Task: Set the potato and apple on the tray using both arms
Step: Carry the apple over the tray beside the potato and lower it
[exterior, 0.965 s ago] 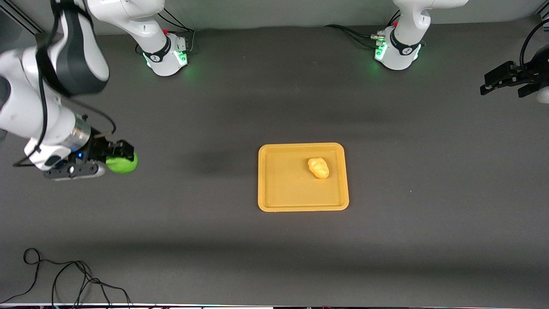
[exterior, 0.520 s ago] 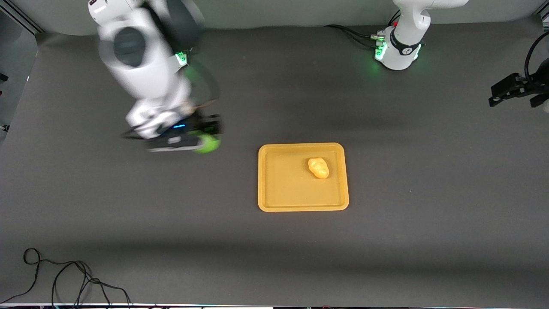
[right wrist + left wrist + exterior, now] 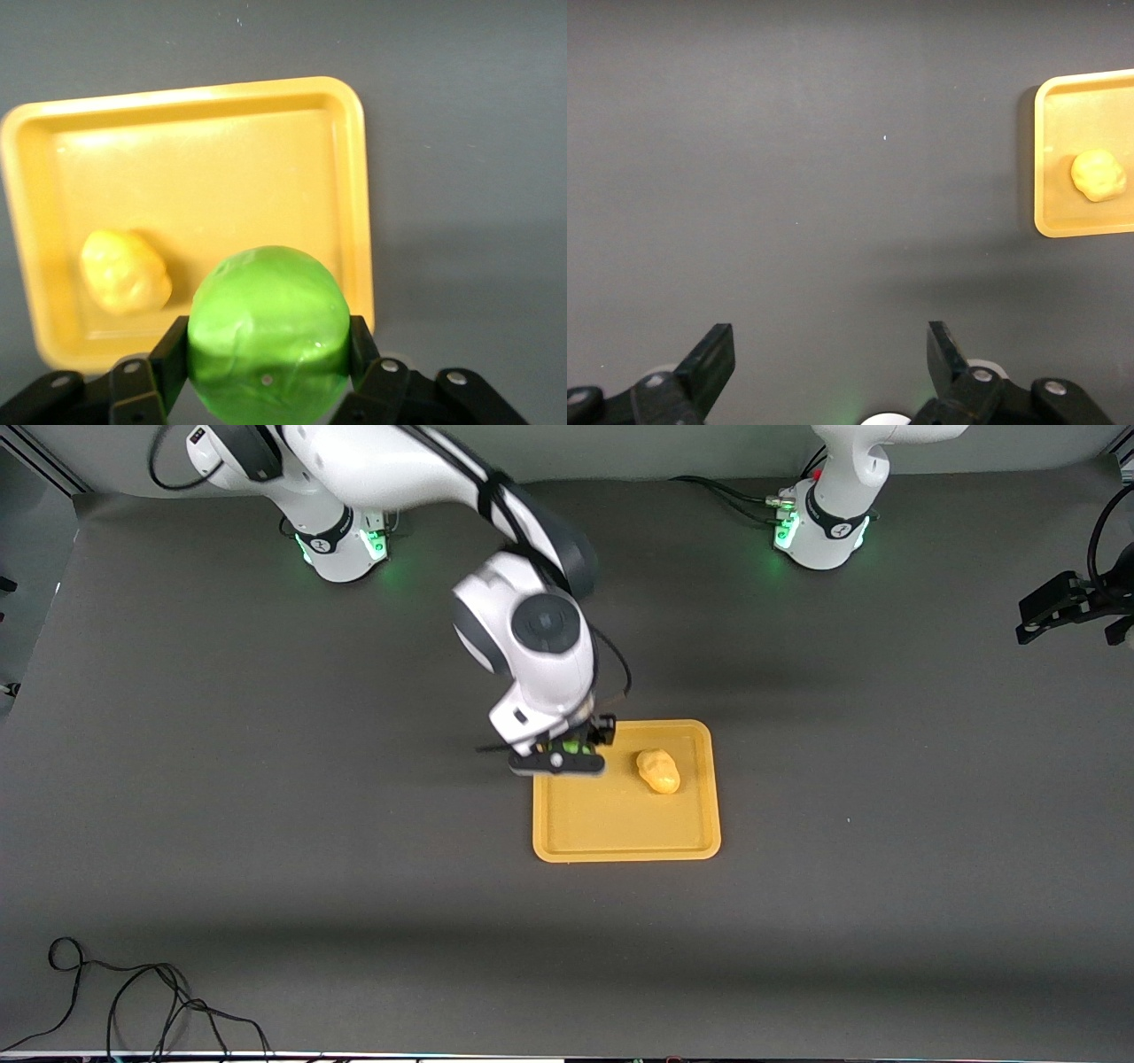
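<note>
1. In the front view, the right gripper (image 3: 567, 751) hung over the tray (image 3: 620, 833) at the corner nearest the right arm's base, closed around the apple (image 3: 571, 747), of which only slivers of green showed under the wrist. The potato (image 3: 658, 771) lay inside the tray, toward the rim on the left arm's end, just beside the gripper but apart from it. The half of the tray nearer the front camera was bare. The tray sat mid-table (image 3: 266, 824) with open dark surface on every side. The left gripper (image 3: 1054, 607) waited at the left arm's end of the table, well apart from the tray. A loose black cable (image 3: 133, 992) lay at the table's edge nearest the camera, toward the right arm's end.

2. In the left wrist view, the left gripper (image 3: 831, 359) was spread wide and held nothing, with bare table under it. The tray (image 3: 1050, 159) and potato (image 3: 1099, 174) showed far off at the frame's edge.

3. In the right wrist view, the right gripper (image 3: 266, 354) pinched the apple (image 3: 267, 332) from both sides. The apple hung above the tray (image 3: 221, 177), near its rim, and the potato (image 3: 124, 271) rested beside it on the tray floor, close to one raised edge.
</note>
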Robot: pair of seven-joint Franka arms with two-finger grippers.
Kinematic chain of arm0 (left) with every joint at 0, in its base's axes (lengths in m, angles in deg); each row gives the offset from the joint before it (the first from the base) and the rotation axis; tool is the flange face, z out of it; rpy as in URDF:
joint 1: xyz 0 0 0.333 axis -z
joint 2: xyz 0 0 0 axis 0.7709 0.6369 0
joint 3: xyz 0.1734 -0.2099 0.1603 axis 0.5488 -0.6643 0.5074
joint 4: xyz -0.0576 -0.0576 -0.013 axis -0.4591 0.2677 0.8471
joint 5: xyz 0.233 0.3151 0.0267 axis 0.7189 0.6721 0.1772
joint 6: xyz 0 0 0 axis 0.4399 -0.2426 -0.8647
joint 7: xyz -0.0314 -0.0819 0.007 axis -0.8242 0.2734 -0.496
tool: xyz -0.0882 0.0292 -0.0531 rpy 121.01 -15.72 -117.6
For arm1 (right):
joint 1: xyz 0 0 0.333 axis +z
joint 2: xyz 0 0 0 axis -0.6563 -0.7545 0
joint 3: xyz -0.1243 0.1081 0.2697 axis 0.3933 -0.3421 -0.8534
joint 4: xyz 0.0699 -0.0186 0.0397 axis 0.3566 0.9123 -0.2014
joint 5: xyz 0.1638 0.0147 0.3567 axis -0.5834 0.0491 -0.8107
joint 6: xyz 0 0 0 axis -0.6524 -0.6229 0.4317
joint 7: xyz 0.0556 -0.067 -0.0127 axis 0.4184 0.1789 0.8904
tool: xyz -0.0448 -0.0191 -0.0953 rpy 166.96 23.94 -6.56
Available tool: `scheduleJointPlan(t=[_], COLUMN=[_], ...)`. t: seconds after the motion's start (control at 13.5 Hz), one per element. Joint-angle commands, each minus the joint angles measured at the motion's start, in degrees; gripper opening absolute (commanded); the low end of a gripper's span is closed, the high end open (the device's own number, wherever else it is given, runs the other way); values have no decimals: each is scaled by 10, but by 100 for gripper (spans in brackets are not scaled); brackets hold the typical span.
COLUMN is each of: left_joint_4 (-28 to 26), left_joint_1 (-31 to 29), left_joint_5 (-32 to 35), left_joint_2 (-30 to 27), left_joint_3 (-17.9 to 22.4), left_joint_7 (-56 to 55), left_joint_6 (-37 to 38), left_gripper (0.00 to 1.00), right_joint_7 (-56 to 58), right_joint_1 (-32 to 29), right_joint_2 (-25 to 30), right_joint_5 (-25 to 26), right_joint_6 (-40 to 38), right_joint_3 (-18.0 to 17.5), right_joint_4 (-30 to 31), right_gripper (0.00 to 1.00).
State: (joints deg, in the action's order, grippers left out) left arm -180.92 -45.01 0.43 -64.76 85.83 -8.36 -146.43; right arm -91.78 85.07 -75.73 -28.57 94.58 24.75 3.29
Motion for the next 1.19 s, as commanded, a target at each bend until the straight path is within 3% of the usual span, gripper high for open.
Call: scheduleJointPlan(t=[0.0,0.52,1.11], left_joint_4=[-9,-9,-8], left_joint_1=[7,8,7], left_joint_5=[-7,-6,-6], left_joint_2=[-6,-2,-2], left_joint_3=[5,3,3], left_joint_7=[-8,-9,-8], left_joint_6=[-10,-5,-5], left_gripper=[96,96,96], right_joint_7=[-9,-8,-6], right_joint_1=[9,21,20], right_joint_2=[-60,-125,-143], right_joint_5=[-10,-9,-6], right_joint_6=[35,122,136], right_joint_3=[7,8,13], right_joint_4=[-39,-42,-41], right_gripper=[32,32,32])
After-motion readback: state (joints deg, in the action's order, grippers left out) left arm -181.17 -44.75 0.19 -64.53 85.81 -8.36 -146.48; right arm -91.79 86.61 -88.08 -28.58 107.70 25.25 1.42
